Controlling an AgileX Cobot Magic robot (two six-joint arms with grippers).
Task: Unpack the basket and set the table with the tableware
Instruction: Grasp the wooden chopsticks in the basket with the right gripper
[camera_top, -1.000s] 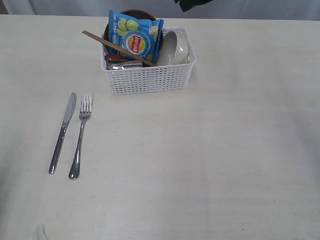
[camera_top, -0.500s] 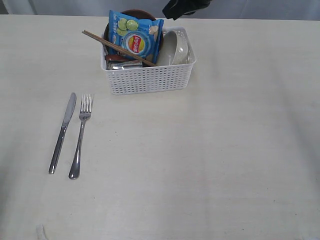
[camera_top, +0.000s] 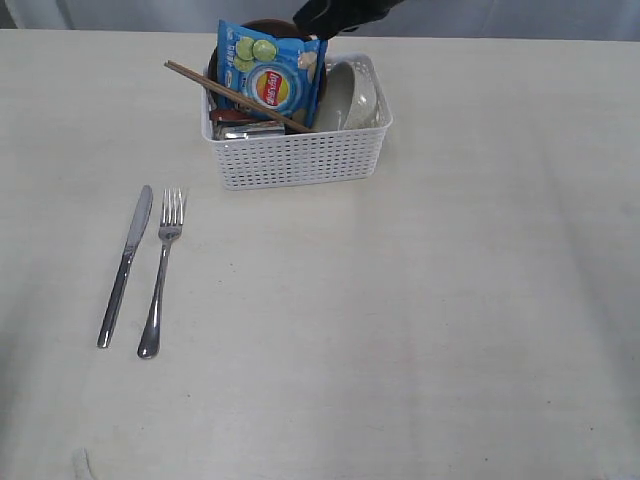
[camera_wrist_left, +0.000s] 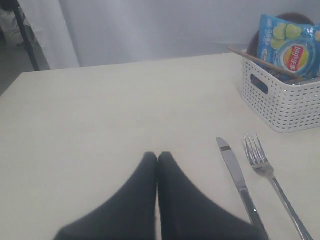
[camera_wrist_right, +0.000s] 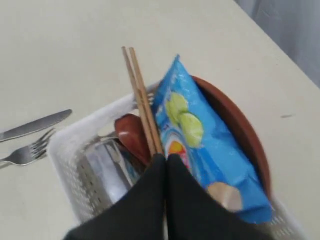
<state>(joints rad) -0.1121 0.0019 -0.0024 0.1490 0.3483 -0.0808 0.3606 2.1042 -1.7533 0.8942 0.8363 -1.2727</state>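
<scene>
The white basket (camera_top: 300, 158) stands at the back of the table (camera_top: 420, 320). In it are a blue chip bag (camera_top: 270, 75), two wooden chopsticks (camera_top: 235, 95), a pale bowl (camera_top: 352, 95), a brown plate (camera_wrist_right: 235, 125), a dark red spoon (camera_wrist_right: 131, 137) and a steel cup (camera_top: 245, 130). A knife (camera_top: 125, 265) and fork (camera_top: 163, 270) lie side by side at the left. My right gripper (camera_top: 305, 22) hovers shut and empty above the basket's back rim, over the chip bag. My left gripper (camera_wrist_left: 157, 156) is shut and empty above the table left of the knife (camera_wrist_left: 235, 172).
A pale curtain hangs behind the table's far edge. The table's left corner (camera_wrist_left: 22, 75) shows in the left wrist view, with a dark stand leg (camera_wrist_left: 27, 35) beyond it.
My right gripper has come in from the top edge, moving left and down toward the basket's back rim. Nothing on the table has moved.
</scene>
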